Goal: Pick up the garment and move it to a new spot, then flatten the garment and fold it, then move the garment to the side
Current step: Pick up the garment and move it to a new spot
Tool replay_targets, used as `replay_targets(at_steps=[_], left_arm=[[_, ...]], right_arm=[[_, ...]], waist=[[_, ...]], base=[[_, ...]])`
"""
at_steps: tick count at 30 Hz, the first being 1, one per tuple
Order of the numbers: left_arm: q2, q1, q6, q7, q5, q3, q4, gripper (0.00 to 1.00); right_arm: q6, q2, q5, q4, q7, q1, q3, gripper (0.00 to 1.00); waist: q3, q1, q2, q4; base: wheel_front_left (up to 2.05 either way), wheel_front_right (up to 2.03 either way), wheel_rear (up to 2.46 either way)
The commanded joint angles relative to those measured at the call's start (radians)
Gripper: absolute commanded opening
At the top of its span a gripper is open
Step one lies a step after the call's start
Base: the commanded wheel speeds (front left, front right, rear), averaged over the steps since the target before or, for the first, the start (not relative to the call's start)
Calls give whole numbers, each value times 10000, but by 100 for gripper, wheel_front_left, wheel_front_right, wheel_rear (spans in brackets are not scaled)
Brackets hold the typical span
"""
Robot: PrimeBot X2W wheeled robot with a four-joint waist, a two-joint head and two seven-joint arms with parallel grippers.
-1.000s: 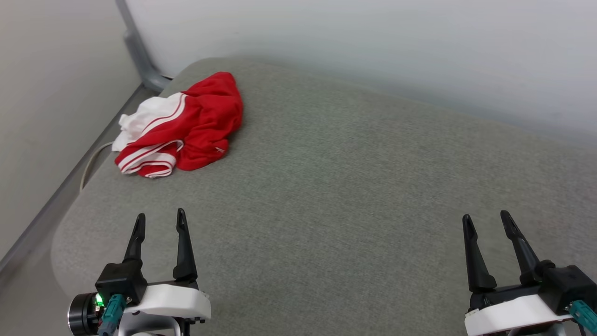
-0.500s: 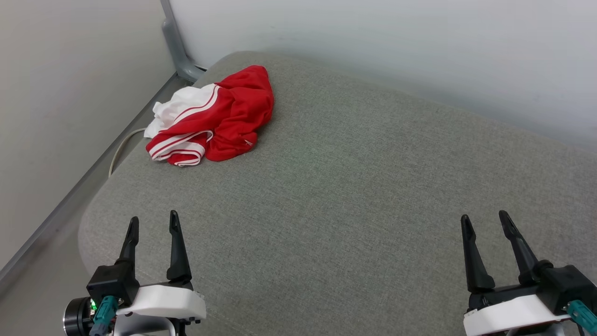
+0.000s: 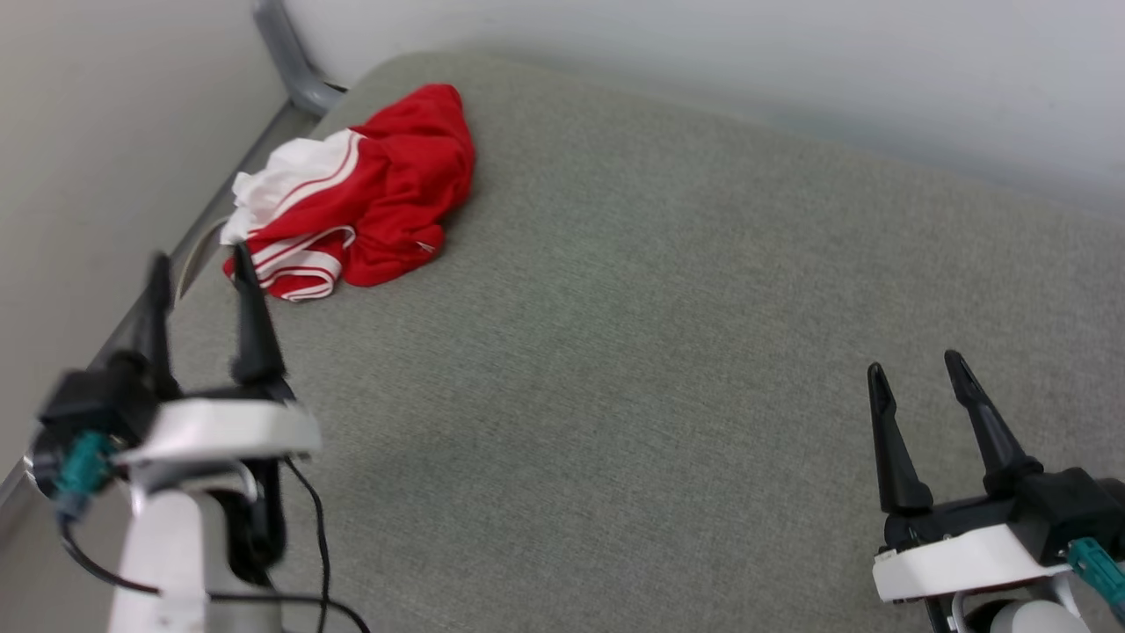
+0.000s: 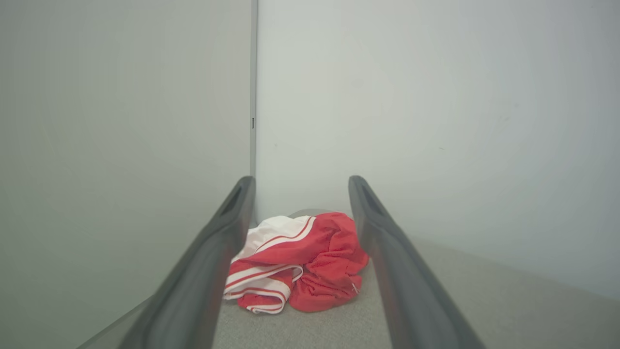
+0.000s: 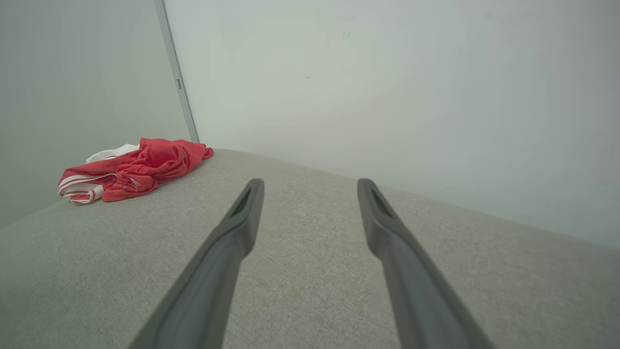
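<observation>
The garment [image 3: 369,202] is a crumpled red shirt with white, red-striped sleeves, lying in a heap at the far left corner of the grey cushion [image 3: 659,352]. My left gripper [image 3: 200,264] is raised at the left, open and empty, its tips just short of the heap's near edge. Through the left wrist view the garment [image 4: 300,264] sits between and beyond the two fingers. My right gripper [image 3: 914,369] hovers open and empty over the cushion's near right part, far from the shirt. The right wrist view shows the garment [image 5: 131,169] at the far left.
Pale walls close the cushion in behind and on the left. A grey metal post [image 3: 290,53] rises at the corner, and a pale cable [image 3: 189,259] loops in the gap beside the cushion's left edge.
My left arm has risen and reached forward toward the shirt. The right gripper has stayed at about the same height. The head camera has shifted; the shirt lies as before.
</observation>
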Motion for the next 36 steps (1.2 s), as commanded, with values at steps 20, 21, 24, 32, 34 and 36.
replay_targets(at_steps=[20, 21, 24, 32, 34, 36], left_arm=[[1768, -5997, -1177, -14, -499, 1433, 2967, 100], [1934, -6197, -1196, 120, -651, 1362, 3276, 100], [2459, -6735, -1208, 876, -1268, 1012, 4138, 100], [3976, -7740, -1211, 4715, -3909, -513, 6044, 100], [4104, -7829, -1211, 5167, -4171, -720, 6164, 100], [4179, -8001, -1213, 5949, -4739, -1049, 6385, 100]], right_arm=[[-7, -290, -1189, -1758, -23, -1353, -110, 100], [-7, -307, -1209, -1838, -21, -1361, -139, 100], [-7, -330, -1281, -2076, -21, -1322, -225, 100], [-7, -545, -1349, -2571, -23, -1319, -272, 100], [-7, -581, -1349, -2615, -21, -1354, -248, 100], [-7, -628, -1350, -2694, -23, -1407, -289, 100]], waist=[[3101, -1, 0, -1190], [3156, -1, 0, -1227], [3309, -1, 0, -1317], [3694, -1, 0, -1376], [3761, -1, 0, -1394], [3895, -1, 0, -1412]], base=[[0, 0, 0], [0, 0, 0], [0, 0, 0], [0, 0, 0], [0, 0, 0], [0, 0, 0]])
